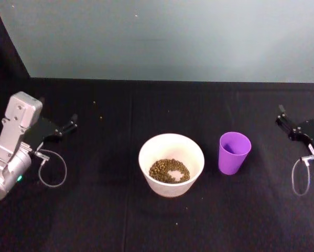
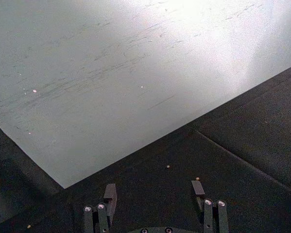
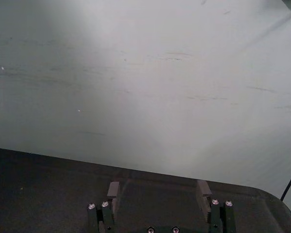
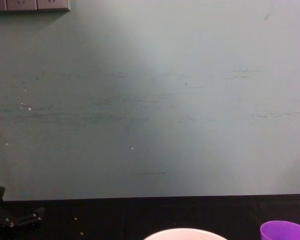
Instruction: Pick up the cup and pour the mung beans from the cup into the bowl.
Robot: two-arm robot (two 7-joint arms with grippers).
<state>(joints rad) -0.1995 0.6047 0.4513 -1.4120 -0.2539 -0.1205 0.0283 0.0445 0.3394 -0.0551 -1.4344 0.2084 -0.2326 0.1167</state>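
Here the bowl sits mid-desk, holding the beans; the cup stands upright just beside it, toward the right edge. Left pincer and right pincer hover agape near the left and right edges, gripping nothing.

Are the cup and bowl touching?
Apart. The head view shows black table between the cup and the bowl.

Only the bowl, just beside the cup, crowds its left.
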